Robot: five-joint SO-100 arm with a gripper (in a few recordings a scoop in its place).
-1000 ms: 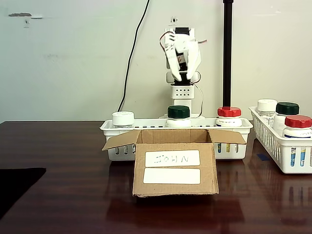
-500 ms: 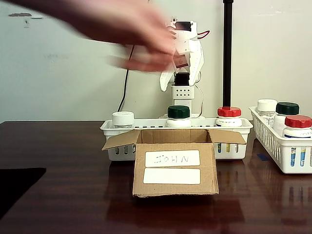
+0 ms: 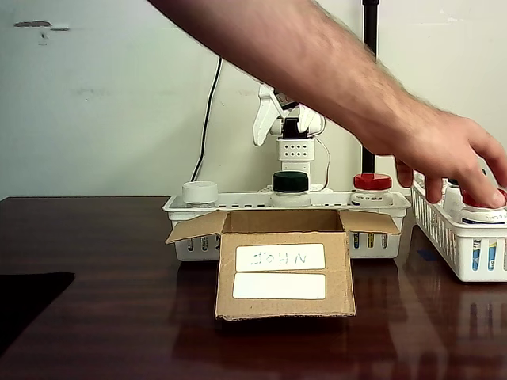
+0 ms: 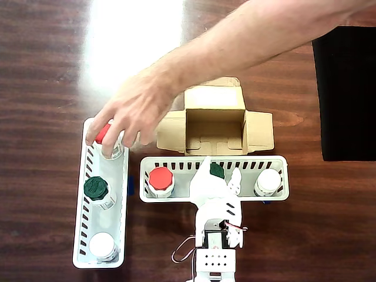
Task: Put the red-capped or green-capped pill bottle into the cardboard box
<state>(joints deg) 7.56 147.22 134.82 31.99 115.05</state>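
Two white baskets (image 4: 143,179) sit on the dark wood table (image 3: 95,317). One, behind the open, empty cardboard box (image 3: 285,273), holds the green-capped pill bottle (image 3: 290,187) between red- and white-capped ones. Overhead, the gripper (image 4: 221,176), jaws spread, hovers above it; a hand (image 4: 130,114) grips the side basket's red-capped bottle.

Bright, uneven room light is filling both views. In the overhead view a strong white glare is washing out the table (image 4: 132,41), while in the fixed view its dark top is mirroring the cardboard box (image 3: 283,265). A person's hand (image 3: 451,154) is showing sharply.
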